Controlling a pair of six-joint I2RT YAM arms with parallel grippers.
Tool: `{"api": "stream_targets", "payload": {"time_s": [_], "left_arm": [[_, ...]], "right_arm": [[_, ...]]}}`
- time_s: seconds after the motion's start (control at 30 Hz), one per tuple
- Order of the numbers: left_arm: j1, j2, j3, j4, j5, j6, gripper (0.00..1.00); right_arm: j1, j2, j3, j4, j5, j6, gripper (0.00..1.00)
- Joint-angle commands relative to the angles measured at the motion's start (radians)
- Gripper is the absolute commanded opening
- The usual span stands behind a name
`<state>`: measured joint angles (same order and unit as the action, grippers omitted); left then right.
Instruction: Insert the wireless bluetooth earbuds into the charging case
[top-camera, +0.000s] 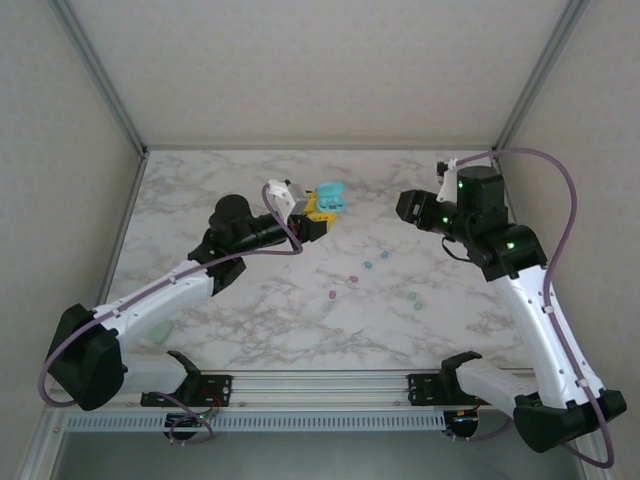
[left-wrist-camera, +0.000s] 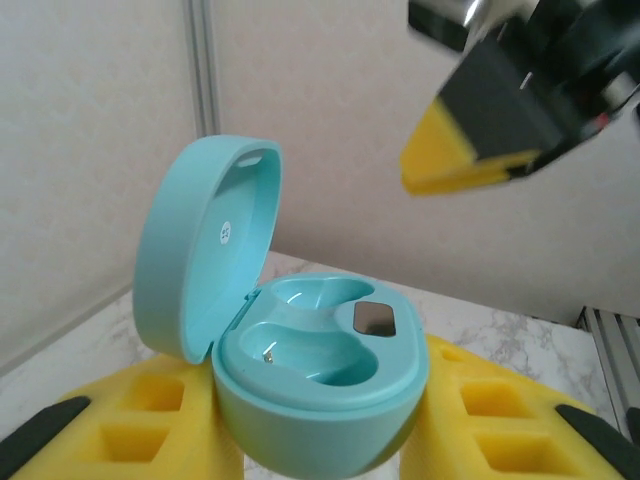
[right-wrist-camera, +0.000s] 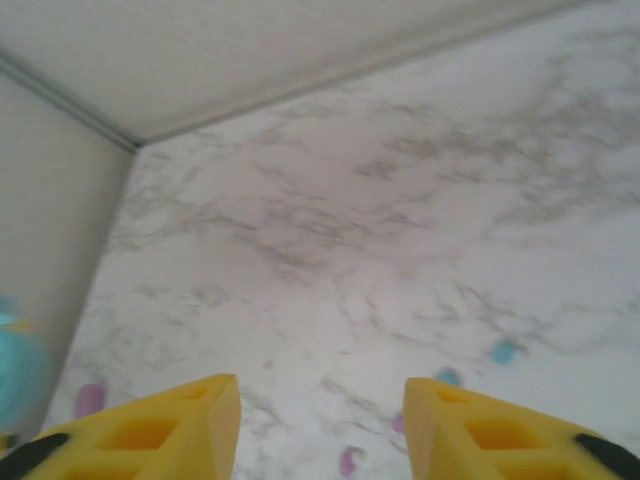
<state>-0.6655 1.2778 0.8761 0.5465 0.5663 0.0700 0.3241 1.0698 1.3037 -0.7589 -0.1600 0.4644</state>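
Earbuds (top-camera: 352, 279) are lying scattered on the marble table (top-camera: 250, 320) between our two arms. We are clenching our left gripper (top-camera: 318, 212) around the open teal charging case (left-wrist-camera: 320, 400), while our right gripper (right-wrist-camera: 320, 420) is hovering released, gripping nothing.

From above I see my left gripper (top-camera: 318, 212) stretched out to mid-table, its yellow fingers closed against the teal case (top-camera: 331, 195), whose lid stands open. My right gripper (top-camera: 405, 207) hangs to the right of the case, apart from it and pointing its way; I can't make out its jaws from here. Six earbuds (top-camera: 352, 279) lie loose on the marble table (top-camera: 250, 320) between the arms: two teal, two pink and two pale green.
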Motion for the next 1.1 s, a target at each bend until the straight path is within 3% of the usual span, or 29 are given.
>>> {"api": "stream_targets", "payload": {"time_s": [0.0, 0.23, 0.57, 1.07], "left_arm": [[0.012, -0.037, -0.008, 0.055, -0.012, -0.027, 0.13], [0.020, -0.067, -0.011, 0.028, -0.013, -0.021, 0.14], [0.020, -0.128, -0.008, -0.048, -0.020, -0.001, 0.14], [0.021, -0.170, -0.007, -0.107, -0.027, 0.024, 0.14]], "right_arm": [[-0.079, 0.066, -0.071, -0.077, -0.041, 0.008, 0.43], [-0.115, 0.282, -0.177, -0.021, -0.146, -0.073, 0.45], [-0.114, 0.738, 0.058, -0.047, -0.156, -0.253, 0.46], [-0.112, 1.017, 0.233, -0.103, -0.262, -0.335, 0.42]]}}
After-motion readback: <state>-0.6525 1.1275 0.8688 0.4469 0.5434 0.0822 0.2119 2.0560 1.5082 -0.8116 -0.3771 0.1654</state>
